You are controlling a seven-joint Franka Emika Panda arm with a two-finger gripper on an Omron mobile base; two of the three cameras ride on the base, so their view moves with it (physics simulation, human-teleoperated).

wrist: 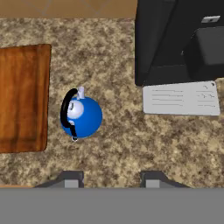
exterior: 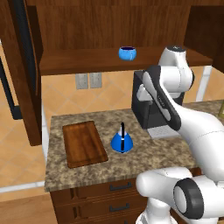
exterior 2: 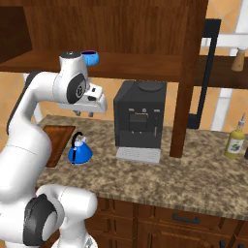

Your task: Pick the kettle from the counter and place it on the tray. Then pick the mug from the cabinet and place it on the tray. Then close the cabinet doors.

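1. Kettle (exterior: 121,143): the small blue cone with its thin black handle is seen standing upright on the granite desk (exterior: 144,162), just beside the right edge of the tray (exterior: 84,143) and apart from it; from the hand view the kettle (wrist: 81,116) is seen from above, to the left of the point the hand looks down on.
2. Tray: the reddish-brown board is laid flat on the left part of the desk, and nothing is carried on it.
3. Mug (exterior: 127,53): the round light-blue cup is seen on the wooden shelf of the cabinet (exterior: 109,26), above the desk; in the right base view the mug (exterior 2: 91,57) is partly hidden behind the arm.
4. Cabinet doors: the left door (exterior: 24,65) is swung open, and the right door (exterior 2: 193,72) is also stood open, its long black bar handle facing outward.
5. Gripper (exterior 2: 85,114): the hand is held above the desk, higher than the kettle and to its right, pointing down. The fingers (wrist: 71,178) are seen spread apart at the bottom of the hand view, nothing is pinched between them, and the kettle is not touched.
6. Coffee machine (exterior 2: 139,121): a black machine with a pale grey drip plate is stood on the desk to the right of the kettle, below the shelf.
7. Bottle (exterior 2: 236,140): a yellowish bottle is stood at the far right of the desk.
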